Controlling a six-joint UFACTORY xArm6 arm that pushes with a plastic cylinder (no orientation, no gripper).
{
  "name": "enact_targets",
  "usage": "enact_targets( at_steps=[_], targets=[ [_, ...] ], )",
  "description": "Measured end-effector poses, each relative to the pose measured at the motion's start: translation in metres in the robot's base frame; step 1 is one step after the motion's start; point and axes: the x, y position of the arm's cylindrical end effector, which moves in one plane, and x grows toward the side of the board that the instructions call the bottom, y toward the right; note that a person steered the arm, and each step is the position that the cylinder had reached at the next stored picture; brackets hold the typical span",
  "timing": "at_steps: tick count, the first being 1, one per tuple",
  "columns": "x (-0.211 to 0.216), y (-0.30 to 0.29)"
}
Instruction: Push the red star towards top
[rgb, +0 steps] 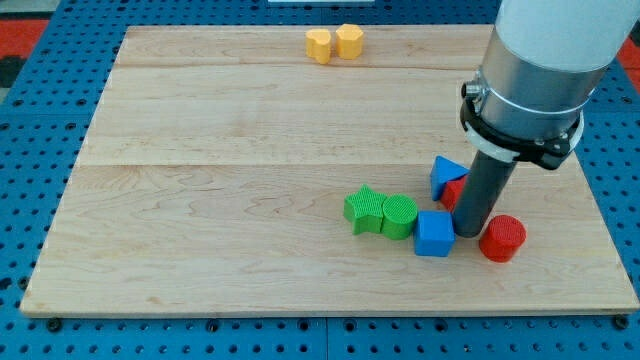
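Observation:
The red star (453, 191) is mostly hidden behind the dark rod; only a small red part shows, touching the blue triangle (445, 174) above it. My tip (467, 234) rests on the board just below the red star, between the blue cube (434, 234) on its left and the red cylinder (502, 238) on its right. The rod covers the star's right side.
A green star (364, 209) and a green cylinder (399, 216) touch each other left of the blue cube. Two yellow blocks (333, 43) sit side by side at the board's top edge. The wooden board (220, 180) lies on a blue pegboard.

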Motion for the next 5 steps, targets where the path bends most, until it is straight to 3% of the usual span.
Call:
enact_targets(
  at_steps=[3,5],
  targets=[
    [-0.035,-0.049],
    [-0.050,0.000]
  ],
)
